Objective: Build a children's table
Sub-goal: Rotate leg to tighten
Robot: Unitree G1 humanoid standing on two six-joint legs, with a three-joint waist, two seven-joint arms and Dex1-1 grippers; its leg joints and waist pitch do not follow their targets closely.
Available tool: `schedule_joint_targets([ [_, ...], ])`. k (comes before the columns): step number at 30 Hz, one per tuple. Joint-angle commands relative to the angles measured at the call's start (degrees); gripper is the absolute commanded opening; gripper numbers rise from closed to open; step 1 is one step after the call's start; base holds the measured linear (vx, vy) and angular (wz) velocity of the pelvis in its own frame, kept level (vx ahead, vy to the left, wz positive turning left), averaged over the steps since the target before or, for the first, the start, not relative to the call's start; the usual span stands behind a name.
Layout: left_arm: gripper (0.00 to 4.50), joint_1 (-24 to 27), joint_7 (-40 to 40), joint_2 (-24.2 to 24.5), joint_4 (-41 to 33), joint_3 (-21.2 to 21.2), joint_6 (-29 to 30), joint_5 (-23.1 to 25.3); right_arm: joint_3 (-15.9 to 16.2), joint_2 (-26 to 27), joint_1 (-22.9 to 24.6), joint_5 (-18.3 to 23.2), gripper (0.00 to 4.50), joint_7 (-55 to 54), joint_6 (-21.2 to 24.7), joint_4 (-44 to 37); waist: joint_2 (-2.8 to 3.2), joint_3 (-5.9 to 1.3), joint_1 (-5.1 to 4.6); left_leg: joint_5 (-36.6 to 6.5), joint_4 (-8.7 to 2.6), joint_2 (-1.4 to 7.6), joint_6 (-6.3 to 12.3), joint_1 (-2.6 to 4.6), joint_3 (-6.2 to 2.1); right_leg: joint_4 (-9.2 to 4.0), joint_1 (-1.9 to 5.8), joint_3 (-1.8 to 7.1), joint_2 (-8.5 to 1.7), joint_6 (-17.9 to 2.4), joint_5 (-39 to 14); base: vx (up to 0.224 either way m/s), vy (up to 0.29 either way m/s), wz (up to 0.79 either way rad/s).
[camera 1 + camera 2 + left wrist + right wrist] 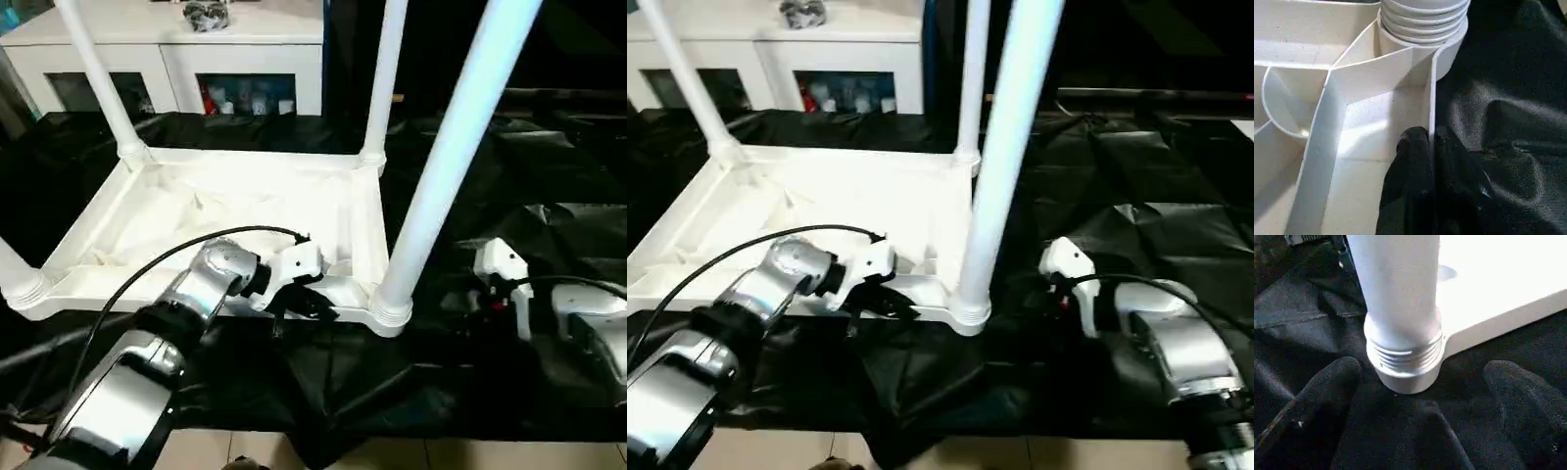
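While the upturned table top [235,220] lies on the black cloth [470,372], the left gripper [299,299] pinches its near rim; the right gripper [1420,396], fingers spread and empty, faces the upright near-right leg [446,166].

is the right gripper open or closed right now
Open. In the right wrist view the right gripper has its two black fingers spread wide apart, empty, facing the near leg.

A wrinkly black sheet [509,196] covers the whole work area, and behind it sits a white glass-door cabinet [176,59] with some colourful stuff [245,98] inside and a small grey object [206,14] on top.
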Motion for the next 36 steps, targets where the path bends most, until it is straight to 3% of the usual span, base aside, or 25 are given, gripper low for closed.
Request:
schedule_joint_targets([
  [1, 0.04, 2.83, 1.07, 0.93, -0.59, 0.53, 4.49, -0.31, 0.04, 1.26, -0.12, -0.13, 4.50, -1.37, -1.41, -0.48, -1.29, -3.58, 0.28, -13.21, -3.75, 1.02, 3.08, 0.28, -0.77, -4.75, 2.83, 1.31, -2.61, -12.65, -14.48, 0.000, 0.000, 0.00],
  [6, 0.04, 6.59, 10.65, -1.59, -7.56, 2.49, 10.77, 0.04, 1.52, 7.25, -3.32, -4.07, 4.50, -9.53, -6.44, 5.21, -1.47, -3.52, -0.40, -13.83, -3.84, 1.05, 2.61, 0.53, -0.71, -4.89, 2.38, 1.32, -2.49, -12.74, -15.63, 0.000, 0.000, 0.00],
  [12, 0.04, 7.96, 10.20, -1.99, -12.16, 2.64, 11.84, -0.60, 2.96, 10.17, -5.81, -6.59, 4.50, -12.97, -9.48, 9.59, -1.22, -3.54, -1.05, -13.98, -3.85, 0.72, 3.07, 0.41, -0.66, -5.29, 2.38, 1.41, -2.33, -11.03, -17.22, 0.000, 0.000, 0.00],
  [17, 0.04, 9.23, 9.87, -0.82, -16.51, 2.16, 14.23, -0.56, 2.91, 12.46, -8.42, -6.43, 4.50, -13.36, -11.01, 13.58, -1.12, -3.81, -1.44, -12.57, -3.74, 0.80, 3.49, 0.32, -0.66, -4.79, 2.40, 1.37, -2.22, -12.34, -13.32, 0.000, 0.000, 0.00],
  [19, 0.00, 9.38, 9.98, -0.69, -16.91, 2.13, 14.53, -0.56, 2.90, 12.60, -8.67, -6.27, 4.15, -13.18, -11.31, 14.04, -1.05, -3.89, -1.49, -11.26, -3.66, 0.85, 4.08, 0.23, -0.62, -4.44, 2.56, 1.38, -2.11, -13.37, -9.74, 0.000, 0.000, 0.00],
  [20, 0.00, 9.66, 9.82, -0.43, -17.51, 2.10, 14.88, -0.64, 2.90, 12.79, -8.89, -5.81, 4.15, -12.64, -11.16, 14.36, -1.40, -3.91, -1.51, -10.80, -3.59, 0.79, 4.56, 0.17, -0.55, -4.32, 2.64, 1.35, -2.13, -13.65, -8.82, 0.000, 0.000, 0.00],
  [21, 0.00, 9.70, 9.80, -0.30, -17.54, 2.16, 14.89, -0.63, 2.93, 12.94, -9.07, -5.68, 4.12, -12.46, -11.12, 14.62, -1.22, -3.88, -1.53, -10.69, -3.56, 0.78, 4.80, 0.18, -0.53, -4.37, 2.59, 1.34, -2.16, -13.77, -8.89, 0.000, 0.000, 0.00],
  [32, 0.00, 10.84, 11.30, 0.17, -19.20, 2.93, 15.64, -0.65, 2.71, 15.14, -10.13, -5.48, 3.24, -13.08, -11.55, 17.71, -1.43, -3.65, -2.25, -12.26, -3.68, 0.82, 4.26, 0.23, -0.53, -4.66, 2.44, 1.39, -2.24, -13.43, -12.18, 0.000, 0.000, 0.00],
  [36, 0.00, 10.26, 14.78, -1.64, -18.19, 4.10, 15.87, -0.60, 0.17, 18.97, -11.16, -5.03, 2.87, -19.82, -12.55, 21.90, -1.45, -3.60, -2.57, -12.63, -3.79, 0.75, 3.52, 0.17, -0.56, -4.77, 2.38, 1.43, -2.32, -13.04, -13.62, 0.000, 0.000, 0.00],
])
